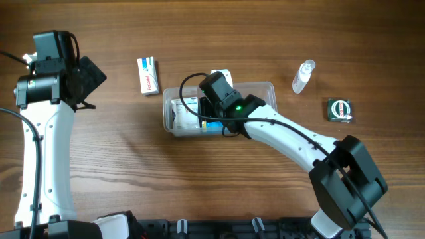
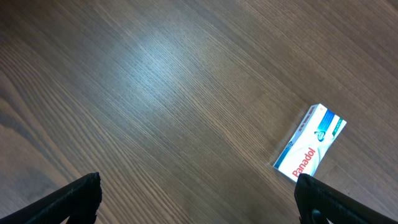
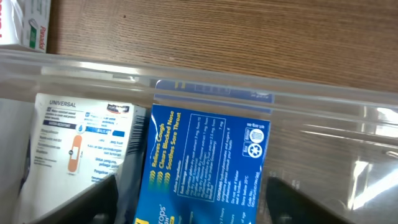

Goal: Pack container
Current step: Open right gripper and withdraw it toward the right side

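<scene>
The container (image 1: 265,86) is a clear shallow tub at the table's middle; its far wall (image 3: 323,102) crosses the right wrist view. Inside it lie a blue lozenge box (image 3: 205,155) and, to its left, a white box of plasters (image 3: 74,143). My right gripper (image 3: 193,193) reaches down into the tub with one finger on each side of the blue box, and a thin gap shows at both sides, so it is open. My left gripper (image 2: 198,193) hangs wide open over bare wood at the far left (image 1: 89,73), holding nothing.
A white and red Panadol box (image 1: 148,75) lies left of the tub, also seen from the left wrist as the Panadol box (image 2: 311,151). The white piece behind the tub is part of my right gripper. A small clear bottle (image 1: 303,76) and a green tin (image 1: 340,110) are at the right.
</scene>
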